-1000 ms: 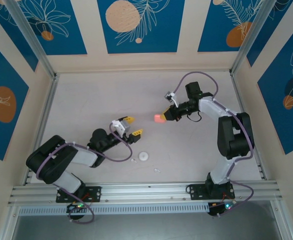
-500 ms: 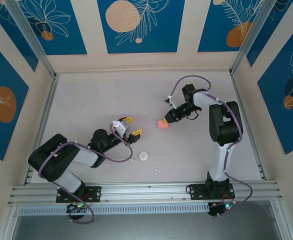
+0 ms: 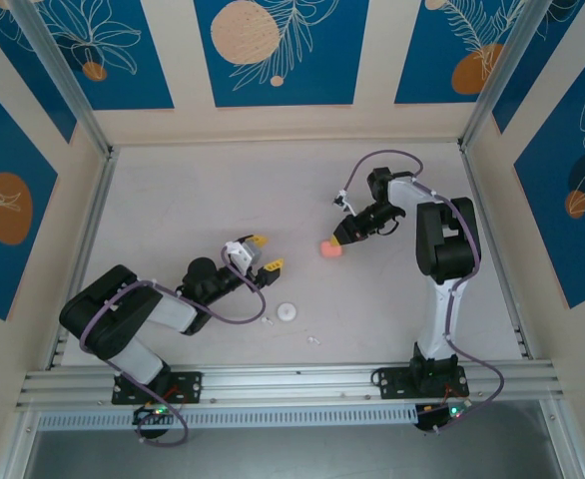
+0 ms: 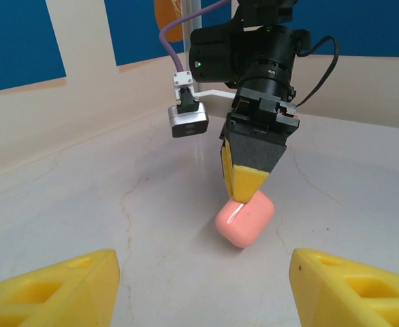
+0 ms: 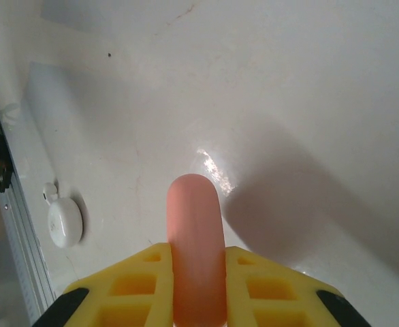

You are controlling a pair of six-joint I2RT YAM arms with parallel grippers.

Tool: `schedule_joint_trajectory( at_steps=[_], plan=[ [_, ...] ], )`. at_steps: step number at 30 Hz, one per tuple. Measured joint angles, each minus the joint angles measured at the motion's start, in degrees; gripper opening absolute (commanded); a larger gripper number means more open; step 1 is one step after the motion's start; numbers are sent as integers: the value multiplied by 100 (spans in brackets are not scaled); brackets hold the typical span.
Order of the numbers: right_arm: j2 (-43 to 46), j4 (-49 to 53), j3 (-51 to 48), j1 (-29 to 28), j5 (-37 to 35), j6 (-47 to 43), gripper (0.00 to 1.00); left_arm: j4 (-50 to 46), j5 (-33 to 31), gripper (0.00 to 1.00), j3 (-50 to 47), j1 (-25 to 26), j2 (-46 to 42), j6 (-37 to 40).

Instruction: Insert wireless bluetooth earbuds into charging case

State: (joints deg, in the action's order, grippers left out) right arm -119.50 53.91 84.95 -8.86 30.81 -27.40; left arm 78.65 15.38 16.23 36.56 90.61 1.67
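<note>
The right end effector (image 3: 334,242) pinches the pink case (image 3: 326,249), which touches the bench (image 3: 173,200). The left end effector (image 3: 268,252) is spread and empty. The white earbuds (image 3: 268,321) lie near the white case (image 3: 289,312), apart from both end effectors.

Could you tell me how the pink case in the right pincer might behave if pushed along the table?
The pink case looks glossy, with a highlight on its shell, so it may slip in the right pincer. Its rounded edges suggest it could rock or slide on the smooth table. It seems rigid: no dent shows where it is gripped.
</note>
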Motion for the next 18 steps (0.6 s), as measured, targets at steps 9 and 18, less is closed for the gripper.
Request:
schedule_joint_trajectory(
  at_steps=[9, 18],
  plan=[
    [-151, 234, 236, -48, -289, 83, 23, 0, -2, 66, 0, 0, 0, 0],
    [-175, 181, 238, -201, -595, 352, 31, 0, -11, 66, 0, 0, 0, -26]
  ],
)
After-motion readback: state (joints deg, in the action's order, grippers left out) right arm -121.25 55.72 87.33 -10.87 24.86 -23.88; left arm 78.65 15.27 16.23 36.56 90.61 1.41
